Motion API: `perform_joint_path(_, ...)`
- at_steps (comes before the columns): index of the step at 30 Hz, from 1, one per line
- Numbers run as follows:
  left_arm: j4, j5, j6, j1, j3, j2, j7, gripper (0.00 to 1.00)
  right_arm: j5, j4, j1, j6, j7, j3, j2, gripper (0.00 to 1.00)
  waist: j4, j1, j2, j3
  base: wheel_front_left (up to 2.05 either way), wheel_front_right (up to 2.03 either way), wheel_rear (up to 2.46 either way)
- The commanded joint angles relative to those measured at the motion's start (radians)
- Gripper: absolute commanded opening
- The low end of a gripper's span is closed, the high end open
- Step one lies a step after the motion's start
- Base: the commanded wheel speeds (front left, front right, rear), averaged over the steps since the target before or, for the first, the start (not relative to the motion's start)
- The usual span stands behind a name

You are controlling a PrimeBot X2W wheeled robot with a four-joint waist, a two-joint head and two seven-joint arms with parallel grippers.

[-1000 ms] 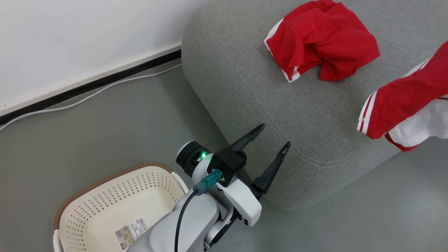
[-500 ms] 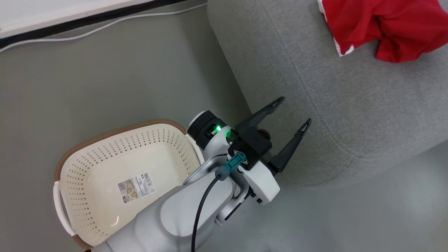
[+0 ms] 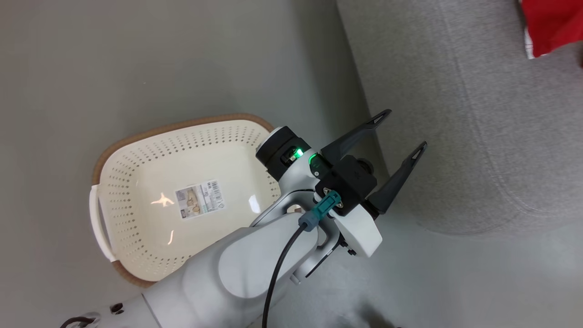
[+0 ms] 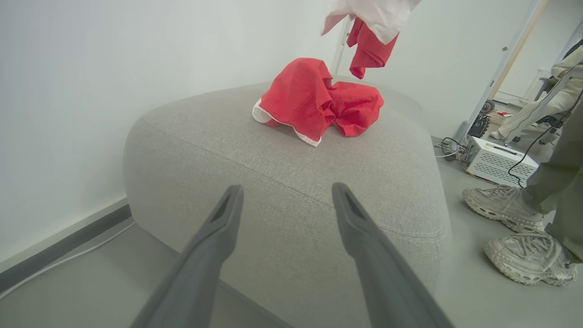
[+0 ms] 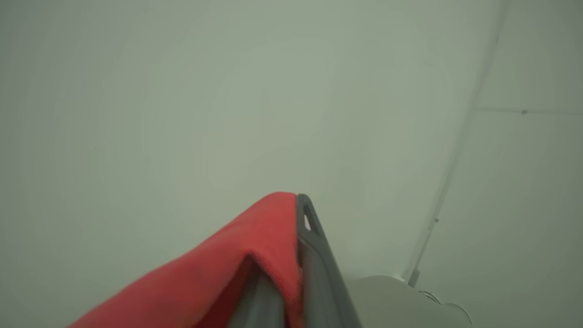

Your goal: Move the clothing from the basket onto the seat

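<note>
The cream perforated basket (image 3: 105, 173) stands on the floor with a label sticker (image 3: 200, 205) on its bare bottom and no clothing in it. My left gripper (image 3: 404, 130) hovers open beside the basket, against the grey seat (image 3: 455, 114), with nothing between its fingers. Seen from the left wrist, that gripper (image 4: 287, 190) points at the seat (image 4: 205, 136), where one red garment (image 4: 319, 100) lies crumpled. A second red and white garment (image 4: 369, 45) hangs in the air above it. My right gripper (image 5: 297, 214) is shut on that red garment (image 5: 237, 273), which drapes over one finger.
A corner of the red clothing (image 3: 546, 27) shows at the head view's top right. A person's pale shoes (image 4: 505, 207) stand right of the seat, near a white box (image 4: 494, 161) with cables. A white wall runs behind the seat.
The head camera has swung down and left: the whole basket now shows and the garments have slid to the top right edge. Both grippers keep their states.
</note>
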Motion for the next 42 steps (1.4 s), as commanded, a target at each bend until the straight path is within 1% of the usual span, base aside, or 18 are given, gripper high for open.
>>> perform_joint_path(1, -0.029, -0.005, 0.009, -0.026, 0.014, -0.007, -0.005, 1.0, -0.013, -0.006, 0.009, 0.001, -0.006, -0.01, -0.057, 0.0, 0.022, 0.0, 0.0, 0.018, 0.0, 0.0, 0.0)
perform_joint_path(4, -0.04, -0.012, 0.019, -0.029, -0.001, -0.007, -0.005, 1.0, -0.029, 0.067, -0.016, 0.001, -0.006, -0.016, -0.059, 0.0, 0.049, 0.0, 0.0, 0.031, 0.0, 0.0, 0.0)
perform_joint_path(7, -0.053, -0.018, 0.033, -0.026, -0.009, -0.007, -0.005, 1.0, -0.028, 0.145, -0.021, 0.001, -0.006, 0.013, -0.042, 0.0, 0.073, 0.0, 0.0, 0.041, 0.0, 0.0, 0.0)
perform_joint_path(11, -0.064, -0.018, 0.046, -0.019, -0.011, -0.007, -0.005, 1.0, 0.013, 0.218, -0.008, 0.001, -0.006, 0.089, -0.017, 0.0, 0.092, 0.0, 0.0, 0.048, 0.0, 0.0, 0.0)
perform_joint_path(14, -0.072, -0.012, 0.053, -0.018, -0.009, -0.007, -0.005, 1.0, 0.068, 0.261, 0.015, 0.001, -0.006, 0.152, 0.004, 0.0, 0.099, 0.0, 0.0, 0.048, 0.0, 0.0, 0.0)
perform_joint_path(18, -0.085, -0.006, 0.053, -0.018, -0.004, -0.007, -0.005, 1.0, 0.163, 0.293, 0.072, 0.001, -0.006, 0.279, 0.032, 0.0, 0.102, 0.0, 0.0, 0.032, 0.0, 0.0, 0.0)
perform_joint_path(19, -0.088, -0.007, 0.053, -0.016, -0.003, -0.007, -0.005, 1.0, 0.192, 0.292, 0.088, 0.001, -0.006, 0.314, 0.036, 0.32, 0.102, 0.0, 0.0, 0.025, 0.0, 0.0, 0.0)
perform_joint_path(20, -0.09, -0.007, 0.052, -0.014, -0.001, -0.007, -0.005, 1.0, 0.224, 0.292, 0.102, 0.001, -0.006, 0.347, 0.038, 0.73, 0.102, 0.0, 0.0, 0.017, 0.0, 0.0, 0.0)
perform_joint_path(21, -0.091, -0.007, 0.051, -0.012, 0.002, -0.007, -0.005, 1.0, 0.255, 0.283, 0.114, 0.001, -0.006, 0.372, 0.037, 1.0, 0.1, 0.0, 0.0, 0.009, 0.0, 0.0, 0.0)
perform_joint_path(25, -0.092, -0.008, 0.044, 0.001, 0.015, -0.007, -0.005, 1.0, 0.348, 0.247, 0.171, 0.001, -0.006, 0.461, 0.026, 1.0, 0.097, 0.0, 0.0, -0.024, 0.0, 0.0, 0.0)
perform_joint_path(29, -0.097, -0.007, 0.035, 0.024, 0.033, -0.007, -0.005, 1.0, 0.386, 0.198, 0.228, 0.001, -0.006, 0.531, 0.017, 1.0, 0.1, 0.0, 0.0, -0.065, 0.0, 0.0, 0.0)
perform_joint_path(32, -0.103, -0.002, 0.031, 0.051, 0.054, -0.007, -0.005, 1.0, 0.414, 0.158, 0.279, 0.001, -0.006, 0.577, 0.021, 1.0, 0.107, 0.0, 0.0, -0.101, 0.0, 0.0, 0.0)
perform_joint_path(34, -0.109, 0.002, 0.028, 0.074, 0.072, -0.007, -0.005, 1.0, 0.419, 0.132, 0.309, 0.001, -0.006, 0.614, 0.019, 1.0, 0.113, 0.0, 0.0, -0.127, 0.0, 0.0, 0.0)
perform_joint_path(37, -0.111, 0.01, 0.024, 0.113, 0.103, -0.007, -0.005, 1.0, 0.417, 0.094, 0.34, 0.001, -0.006, 0.641, 0.023, 1.0, 0.124, 0.0, 0.0, -0.164, 0.0, 0.0, 0.0)
perform_joint_path(42, -0.118, 0.028, 0.012, 0.178, 0.157, -0.007, -0.005, 1.0, 0.398, 0.036, 0.384, 0.001, -0.006, 0.649, 0.046, 1.0, 0.148, 0.0, 0.0, -0.218, 0.0, 0.0, 0.0)
